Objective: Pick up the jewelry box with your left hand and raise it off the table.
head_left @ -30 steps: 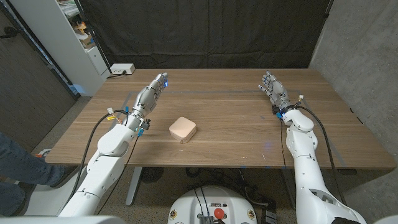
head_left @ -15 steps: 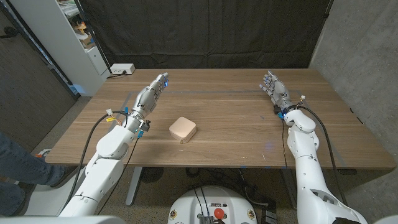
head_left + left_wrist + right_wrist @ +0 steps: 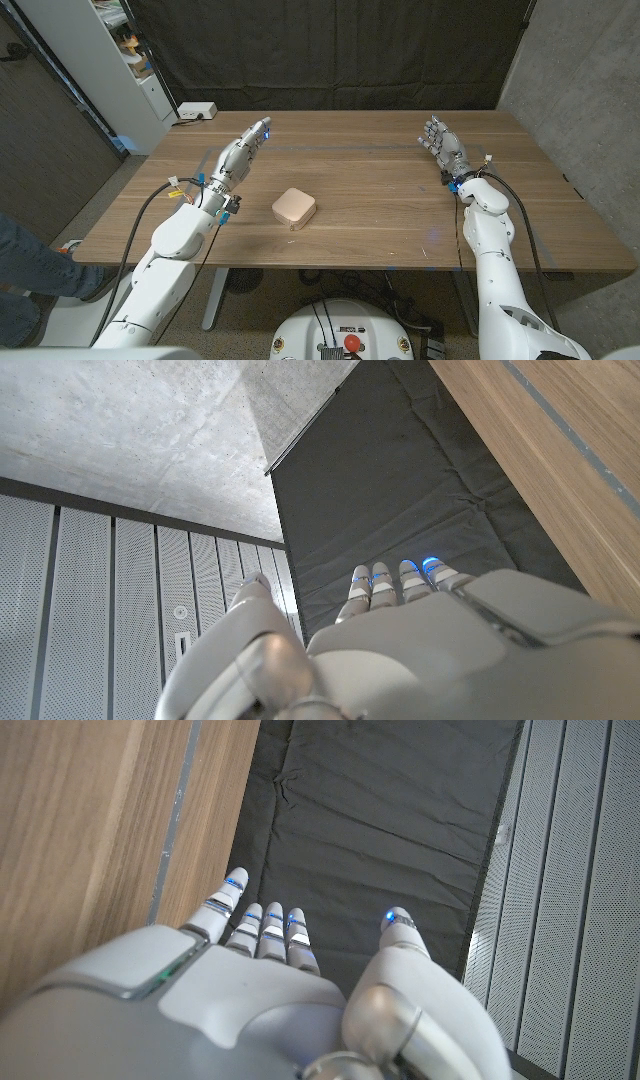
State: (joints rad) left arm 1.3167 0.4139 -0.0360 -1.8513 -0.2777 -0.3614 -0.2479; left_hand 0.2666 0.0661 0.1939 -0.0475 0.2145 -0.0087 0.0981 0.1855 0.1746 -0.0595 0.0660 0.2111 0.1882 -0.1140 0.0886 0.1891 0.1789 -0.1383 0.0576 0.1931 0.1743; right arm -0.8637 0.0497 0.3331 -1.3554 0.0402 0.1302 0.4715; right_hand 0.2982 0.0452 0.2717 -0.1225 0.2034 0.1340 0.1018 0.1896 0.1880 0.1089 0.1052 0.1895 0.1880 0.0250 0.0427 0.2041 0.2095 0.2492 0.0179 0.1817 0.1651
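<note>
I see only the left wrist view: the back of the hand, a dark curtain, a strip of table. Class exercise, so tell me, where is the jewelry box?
Observer: The box lies on the table, near its front edge, apart from the left hand.
Operator: Which side of that hand?
Observer: Toward the table's middle and nearer the robot.
Operator: Is the hand holding anything?
Observer: No, its fingers are stretched out, empty.
Operator: And the other hand?
Observer: The right hand is open too, at the far right of the table.
</note>
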